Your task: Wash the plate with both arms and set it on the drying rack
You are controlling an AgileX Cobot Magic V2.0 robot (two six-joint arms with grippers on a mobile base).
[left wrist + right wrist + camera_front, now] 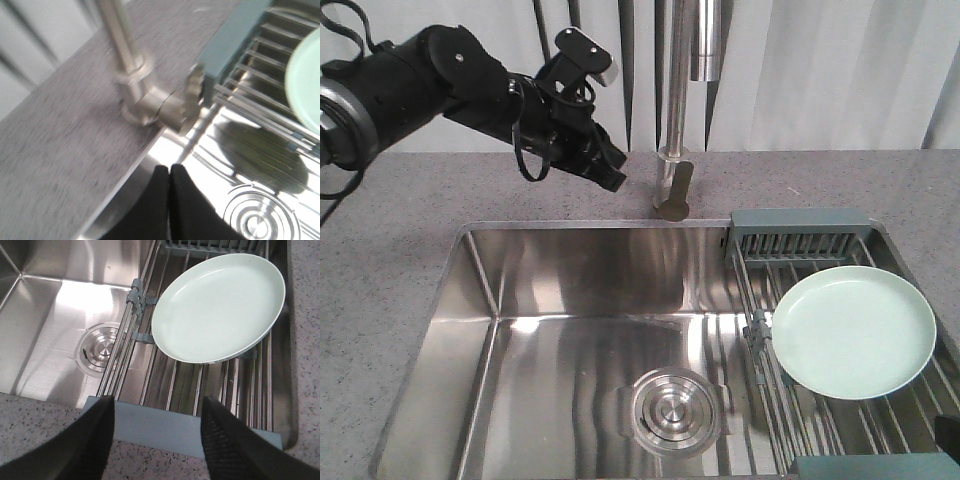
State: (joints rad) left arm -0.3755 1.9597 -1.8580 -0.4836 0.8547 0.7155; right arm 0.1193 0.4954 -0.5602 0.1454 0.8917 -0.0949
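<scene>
Our left gripper (pixel 612 170) hangs in the air above the counter's back edge, just left of the faucet (pixel 672 190), its black fingers (pixel 167 200) pressed together with nothing between them. Our right gripper (pixel 156 440) hovers over the near end of the drying rack (pixel 185 427), its two dark fingers held wide apart and empty.

The plate (pixel 853 331) lies face up on the wires of the drying rack, which spans the right side of the sink (pixel 570 330). Neither gripper touches it.

Judging from this, the plate is already in its place on the rack. We would do well to leave it there and keep the right gripper off its rim, since the smooth, shallow edge could slip. The left gripper seems to be drawing back from the faucet handle (pixel 192 92), which sits just ahead of it; it must move carefully.

Around us, the drain (pixel 675 410) sits in the middle of the basin floor, and grey speckled countertop (pixel 400 220) surrounds the sink. The rack's slotted compartment (pixel 800 240) lies at its far end, beside the faucet base. The rack's wires and frame could catch a lower finger.
</scene>
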